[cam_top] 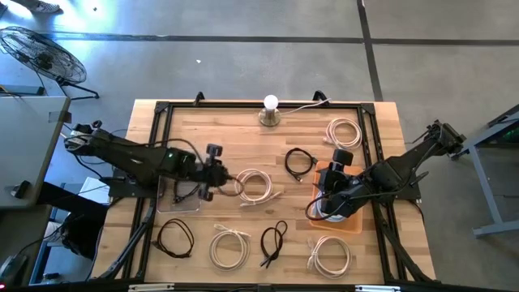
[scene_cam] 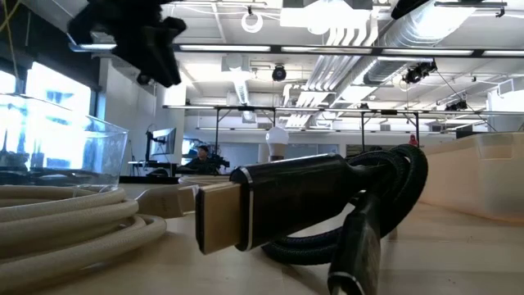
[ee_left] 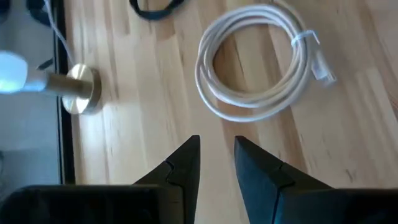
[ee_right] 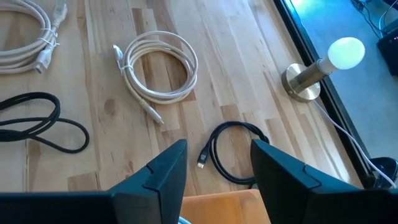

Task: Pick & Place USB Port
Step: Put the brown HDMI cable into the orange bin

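Several coiled cables lie flat on the wooden table. A white coil is at the centre, with a small black coil to its right, a plug end showing. My left gripper hovers just left of the white coil, open and with nothing between its fingers. My right gripper hangs open over the orange tray, just near-side of the black coil, touching nothing.
A lamp with a lit bulb stands at the far edge. More white coils and black coils lie about. A clear container sits under the left arm. A black frame rims the table.
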Controlling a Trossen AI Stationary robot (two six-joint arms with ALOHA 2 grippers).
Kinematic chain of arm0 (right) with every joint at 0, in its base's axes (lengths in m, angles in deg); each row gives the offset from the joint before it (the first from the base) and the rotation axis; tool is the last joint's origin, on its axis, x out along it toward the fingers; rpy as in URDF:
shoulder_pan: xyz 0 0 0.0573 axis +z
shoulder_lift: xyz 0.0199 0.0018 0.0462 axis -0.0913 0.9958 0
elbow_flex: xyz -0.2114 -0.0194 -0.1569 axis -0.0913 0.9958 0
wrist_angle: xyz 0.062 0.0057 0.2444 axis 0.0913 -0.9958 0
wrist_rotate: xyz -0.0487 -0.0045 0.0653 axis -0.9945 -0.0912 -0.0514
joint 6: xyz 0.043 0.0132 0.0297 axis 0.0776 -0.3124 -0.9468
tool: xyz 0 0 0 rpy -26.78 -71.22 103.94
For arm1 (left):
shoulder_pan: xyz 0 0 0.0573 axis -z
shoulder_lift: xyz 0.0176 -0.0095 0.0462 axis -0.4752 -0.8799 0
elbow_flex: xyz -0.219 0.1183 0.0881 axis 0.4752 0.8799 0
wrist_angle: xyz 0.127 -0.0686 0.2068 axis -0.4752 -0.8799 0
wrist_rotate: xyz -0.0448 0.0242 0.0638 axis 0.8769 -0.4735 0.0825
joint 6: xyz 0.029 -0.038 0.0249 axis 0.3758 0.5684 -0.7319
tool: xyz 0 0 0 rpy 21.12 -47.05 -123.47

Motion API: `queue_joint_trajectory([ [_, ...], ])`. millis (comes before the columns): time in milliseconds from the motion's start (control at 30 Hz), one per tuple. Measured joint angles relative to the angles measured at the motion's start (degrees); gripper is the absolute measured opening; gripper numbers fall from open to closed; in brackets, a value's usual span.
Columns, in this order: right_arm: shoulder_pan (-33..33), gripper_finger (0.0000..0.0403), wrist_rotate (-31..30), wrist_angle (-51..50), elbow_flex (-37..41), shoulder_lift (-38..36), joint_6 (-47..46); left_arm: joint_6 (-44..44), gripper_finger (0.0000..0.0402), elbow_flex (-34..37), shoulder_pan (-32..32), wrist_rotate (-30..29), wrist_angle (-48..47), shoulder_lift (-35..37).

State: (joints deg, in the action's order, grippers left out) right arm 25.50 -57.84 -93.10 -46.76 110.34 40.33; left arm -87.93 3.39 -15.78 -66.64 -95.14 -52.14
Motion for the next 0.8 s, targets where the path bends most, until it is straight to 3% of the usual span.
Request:
queue_joint_trajectory([
  [233,0.0,0.0168,0.1,0.1,0.0,0.0,-0.4,-8.7,0.0098,0.0,-7.6,5.0,1.7,-3.8],
  [400,0.0,0.0168,0.1,0.1,0.0,0.0,-0.4,-11.8,0.0124,0.0,-11.6,8.8,3.4,-8.3],
  [667,0.0,0.0168,0.0,0.1,0.0,0.0,0.1,-24.5,0.0184,0.0,-13.0,13.1,8.9,-13.5],
  [800,0.0,0.0168,0.0,0.1,0.0,0.0,0.2,-22.9,0.0190,0.0,-13.0,13.0,11.2,-13.6],
])
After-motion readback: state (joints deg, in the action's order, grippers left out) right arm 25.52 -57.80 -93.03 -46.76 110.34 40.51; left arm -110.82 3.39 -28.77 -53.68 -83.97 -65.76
